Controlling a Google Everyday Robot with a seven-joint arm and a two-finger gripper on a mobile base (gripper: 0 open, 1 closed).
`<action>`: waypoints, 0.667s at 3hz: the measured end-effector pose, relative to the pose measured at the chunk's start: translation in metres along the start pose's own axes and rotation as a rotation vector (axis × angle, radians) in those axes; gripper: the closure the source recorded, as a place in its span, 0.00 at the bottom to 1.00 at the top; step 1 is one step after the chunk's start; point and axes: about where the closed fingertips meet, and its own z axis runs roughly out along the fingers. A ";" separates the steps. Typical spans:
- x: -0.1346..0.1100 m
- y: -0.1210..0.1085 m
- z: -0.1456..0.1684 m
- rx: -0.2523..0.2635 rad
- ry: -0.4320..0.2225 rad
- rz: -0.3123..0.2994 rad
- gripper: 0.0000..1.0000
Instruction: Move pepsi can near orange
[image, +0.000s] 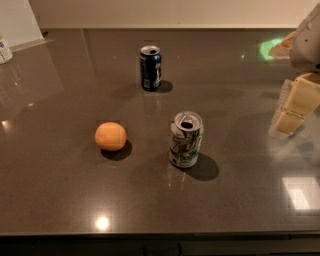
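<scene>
One pepsi can (150, 68) upright, axis vert, top up; hand (292, 111) far right, state unclear.

A white-and-green can (186, 140) is standing upright on the dark worktop (60, 200). What may be a small white container (4, 49) is sitting at the far-left edge. The end effector (295, 107) is hanging above the worktop's right side.
</scene>
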 end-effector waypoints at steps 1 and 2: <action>-0.008 -0.028 0.006 0.003 -0.071 0.043 0.00; -0.022 -0.061 0.016 0.017 -0.156 0.078 0.00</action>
